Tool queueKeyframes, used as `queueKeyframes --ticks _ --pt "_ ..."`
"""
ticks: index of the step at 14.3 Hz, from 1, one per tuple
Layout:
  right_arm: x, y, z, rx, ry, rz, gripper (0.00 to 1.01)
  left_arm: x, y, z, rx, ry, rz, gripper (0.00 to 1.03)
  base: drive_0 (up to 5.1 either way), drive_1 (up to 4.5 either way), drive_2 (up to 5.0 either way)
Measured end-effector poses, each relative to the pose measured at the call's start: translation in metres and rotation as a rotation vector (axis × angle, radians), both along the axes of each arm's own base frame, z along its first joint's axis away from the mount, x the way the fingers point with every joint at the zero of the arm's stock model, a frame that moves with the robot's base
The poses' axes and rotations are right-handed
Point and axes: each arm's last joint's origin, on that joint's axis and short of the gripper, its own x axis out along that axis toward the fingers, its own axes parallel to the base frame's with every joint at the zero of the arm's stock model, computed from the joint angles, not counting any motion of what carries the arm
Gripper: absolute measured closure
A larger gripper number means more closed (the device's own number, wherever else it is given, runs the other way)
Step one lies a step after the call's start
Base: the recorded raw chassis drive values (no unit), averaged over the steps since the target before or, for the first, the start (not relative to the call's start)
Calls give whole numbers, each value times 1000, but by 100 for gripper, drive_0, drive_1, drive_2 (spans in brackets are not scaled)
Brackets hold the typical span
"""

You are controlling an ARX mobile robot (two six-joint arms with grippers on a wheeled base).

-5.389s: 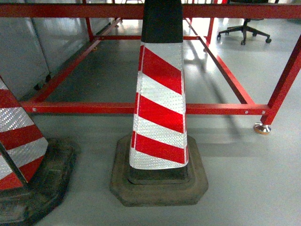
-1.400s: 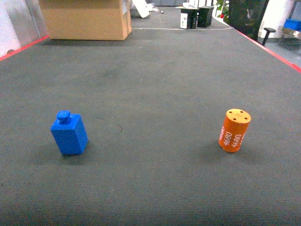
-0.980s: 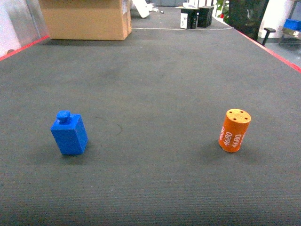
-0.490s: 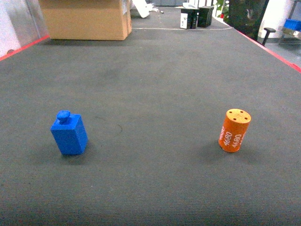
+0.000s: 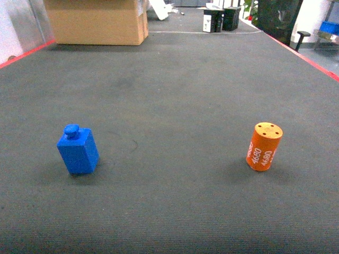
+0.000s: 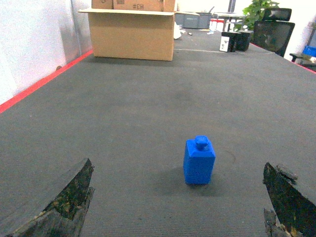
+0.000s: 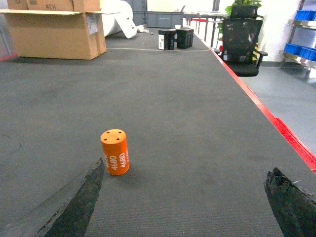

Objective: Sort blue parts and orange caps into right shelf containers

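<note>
Cardboard box (image 5: 95, 21) on dark mat (image 5: 175, 95); black office chair (image 7: 242, 39).

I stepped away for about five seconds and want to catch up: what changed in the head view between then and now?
The head view swung from a red-and-white traffic cone on the floor to the dark table top. Over the last second or so nothing moved: the blue part and the orange cap stand where they were. Nothing was grasped or released.

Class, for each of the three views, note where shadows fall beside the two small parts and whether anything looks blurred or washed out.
Head view: soft shadows sit left of the blue part and orange cap; the far background is slightly overexposed. Left wrist view: a faint shadow lies left of the part, and the tool's fingers are dark and blurred. Right wrist view: the cap's shadow is weak, its fingers likewise soft.
</note>
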Motion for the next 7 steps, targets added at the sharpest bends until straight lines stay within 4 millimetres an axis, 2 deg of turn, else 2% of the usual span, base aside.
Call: queueKeyframes --ticks 7 --pt "0 0 0 0 0 0 3 0 0 0 0 0 0 5 0 0 0"
